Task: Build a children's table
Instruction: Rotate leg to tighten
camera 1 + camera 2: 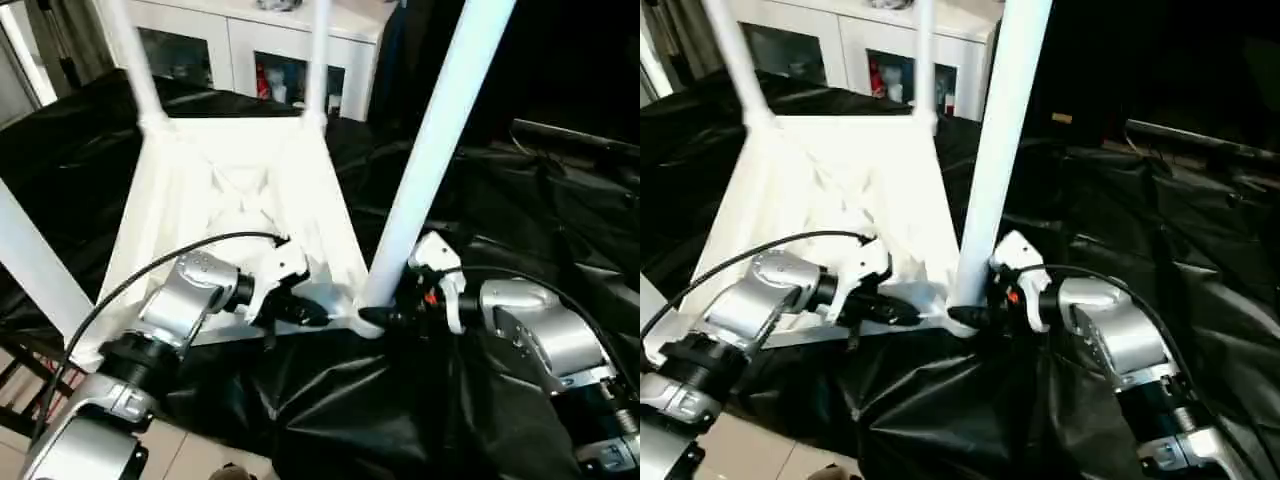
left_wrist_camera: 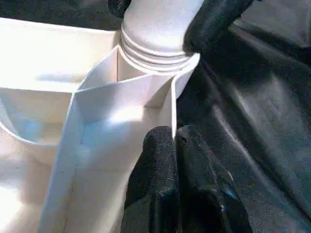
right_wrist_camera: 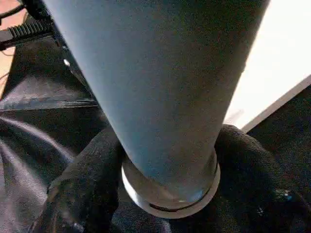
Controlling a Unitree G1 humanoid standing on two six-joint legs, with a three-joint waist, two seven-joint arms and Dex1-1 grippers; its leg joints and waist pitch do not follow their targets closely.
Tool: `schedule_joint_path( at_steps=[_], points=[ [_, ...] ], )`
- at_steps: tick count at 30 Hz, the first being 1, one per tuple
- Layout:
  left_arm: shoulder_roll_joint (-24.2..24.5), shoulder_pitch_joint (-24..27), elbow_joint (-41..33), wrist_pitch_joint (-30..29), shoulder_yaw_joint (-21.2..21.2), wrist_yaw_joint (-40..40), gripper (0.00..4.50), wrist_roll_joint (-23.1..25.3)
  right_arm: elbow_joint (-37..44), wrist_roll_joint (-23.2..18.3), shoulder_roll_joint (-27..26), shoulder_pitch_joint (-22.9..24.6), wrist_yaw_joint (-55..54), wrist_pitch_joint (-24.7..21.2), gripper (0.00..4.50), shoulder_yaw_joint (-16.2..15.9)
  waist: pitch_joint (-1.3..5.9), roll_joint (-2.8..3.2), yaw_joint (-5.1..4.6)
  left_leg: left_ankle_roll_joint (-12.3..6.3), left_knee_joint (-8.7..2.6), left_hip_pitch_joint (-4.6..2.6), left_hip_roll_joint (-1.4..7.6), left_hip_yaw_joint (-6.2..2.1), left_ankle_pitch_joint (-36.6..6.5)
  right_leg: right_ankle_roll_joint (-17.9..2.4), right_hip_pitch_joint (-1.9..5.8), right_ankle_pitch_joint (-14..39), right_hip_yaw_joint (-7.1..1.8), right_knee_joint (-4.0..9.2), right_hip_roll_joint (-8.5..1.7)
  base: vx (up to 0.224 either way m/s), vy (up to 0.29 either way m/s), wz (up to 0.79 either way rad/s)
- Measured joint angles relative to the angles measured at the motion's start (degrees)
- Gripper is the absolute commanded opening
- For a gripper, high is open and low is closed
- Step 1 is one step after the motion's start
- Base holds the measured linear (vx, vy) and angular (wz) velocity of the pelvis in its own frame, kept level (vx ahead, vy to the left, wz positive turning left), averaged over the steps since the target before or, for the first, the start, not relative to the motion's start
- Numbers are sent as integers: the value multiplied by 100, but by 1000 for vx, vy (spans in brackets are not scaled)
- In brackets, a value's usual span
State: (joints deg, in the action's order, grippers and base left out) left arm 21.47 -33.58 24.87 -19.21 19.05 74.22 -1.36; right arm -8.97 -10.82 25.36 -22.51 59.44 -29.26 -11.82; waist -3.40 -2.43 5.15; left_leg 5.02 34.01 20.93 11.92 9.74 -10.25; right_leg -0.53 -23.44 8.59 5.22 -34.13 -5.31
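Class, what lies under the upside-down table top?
Black sheeting spreads beneath the table top, showing around its edges. Whatever surface lies below the sheeting is covered, so it cannot be seen.

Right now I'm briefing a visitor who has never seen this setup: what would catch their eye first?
The upturned white table top lies on black sheeting, its ribbed underside up, with white legs rising from its corners. The near-right leg dominates the middle; the right pincer straddles its threaded base at the corner socket. The left pincer is shut against the top's near rim beside that corner.
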Motion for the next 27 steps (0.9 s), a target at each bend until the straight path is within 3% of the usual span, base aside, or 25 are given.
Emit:
schedule_joint_path(
  at_steps=[8,13,15,21,22,26,27],
  points=[
    [14,33,-60,-44,-1,37,0,-2,111,-31,-97,101,-36,-57,246,16,0,0,0,0,0,1,0,-1,0,-4,1,-2,1,-1,0,0,0,0],
    [-434,-51,278,-87,-279,-876,0,107,-169,123,-850,21,-1331,-66,233,483,3,-4,-33,1,1,-13,-1,-3,0,3,5,1,1,-1,0,0,0,0],
    [-686,-200,493,-160,-331,-1351,0,170,-395,232,-1271,-112,-2132,-54,218,716,3,-2,-90,1,4,-18,-1,-6,0,4,4,1,3,3,0,0,0,0],
    [-1217,-515,1036,-235,-452,-2251,0,298,-904,575,-1829,-455,-3451,50,211,970,3,-2,-244,1,5,-21,-3,-16,0,5,5,1,17,17,0,0,0,0],
    [-1292,-568,1111,-234,-462,-2376,0,336,-991,633,-1894,-512,-3623,101,259,999,5,0,-252,1,4,-18,-3,-18,0,5,4,1,19,22,0,0,0,0],
    [-1365,-615,1193,-216,-491,-2457,0,337,-1054,672,-1984,-540,-3732,180,280,1045,6,1,-260,1,4,-7,-2,-20,0,6,4,1,18,21,0,0,0,0],
    [-1366,-614,1192,-200,-492,-2440,0,336,-1040,672,-1981,-540,-3719,176,308,1046,6,2,-263,1,4,-7,-2,-19,0,6,4,0,17,21,0,0,0,0]
  ],
)
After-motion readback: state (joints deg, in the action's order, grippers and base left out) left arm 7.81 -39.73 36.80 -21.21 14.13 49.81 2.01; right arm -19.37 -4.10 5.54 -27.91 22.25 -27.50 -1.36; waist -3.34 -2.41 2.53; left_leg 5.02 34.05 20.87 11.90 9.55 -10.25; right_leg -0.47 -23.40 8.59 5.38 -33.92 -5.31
